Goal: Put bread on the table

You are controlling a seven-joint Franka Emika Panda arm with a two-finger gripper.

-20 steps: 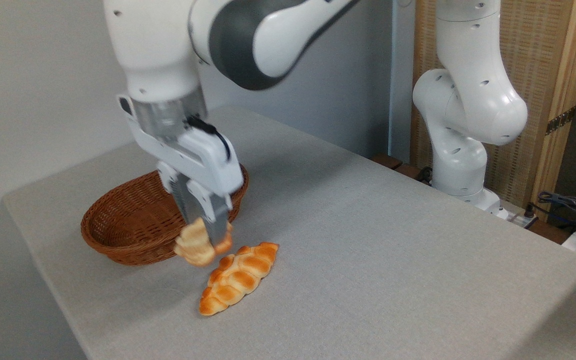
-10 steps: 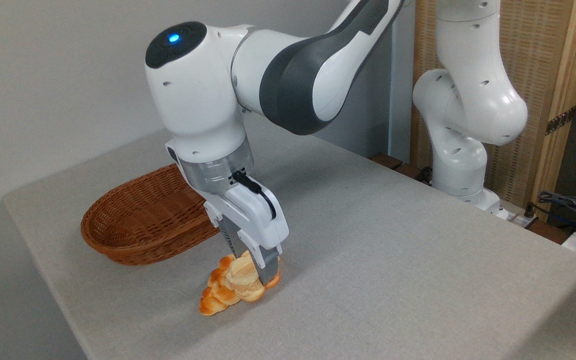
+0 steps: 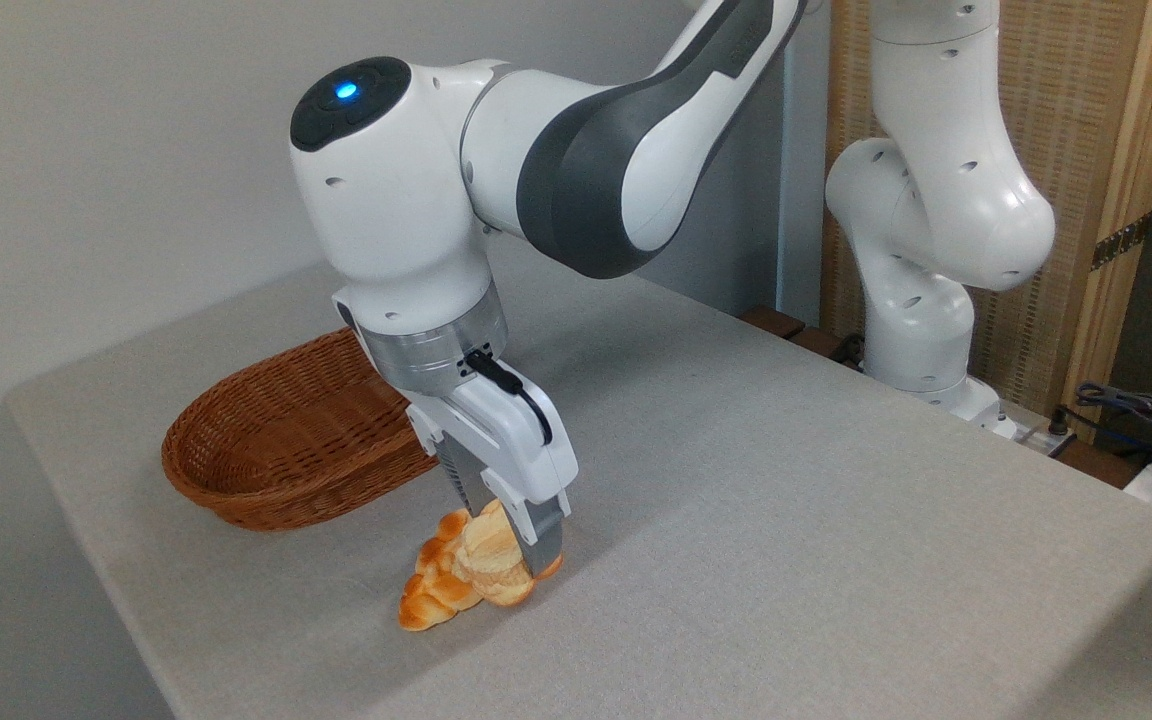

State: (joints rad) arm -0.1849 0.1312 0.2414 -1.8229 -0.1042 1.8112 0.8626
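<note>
Opening its fingers around the bun, the gripper is letting it go low over the table, in front of and seemingly against the braided loaf. Whether the bun already touches the cloth cannot be told. Behind, the wicker basket sits empty as far as shows. Judged from this, carrying looks done; release is under way and retreat is left.

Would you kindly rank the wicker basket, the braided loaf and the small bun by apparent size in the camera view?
1. Brown oval wicker basket, clearly largest.
2 and 3. Unsure: the orange-brown glossy braided loaf lies mostly hidden behind the small round pale-tan bun, which is itself partly covered by the gripper fingers, so only parts of each show.
</note>
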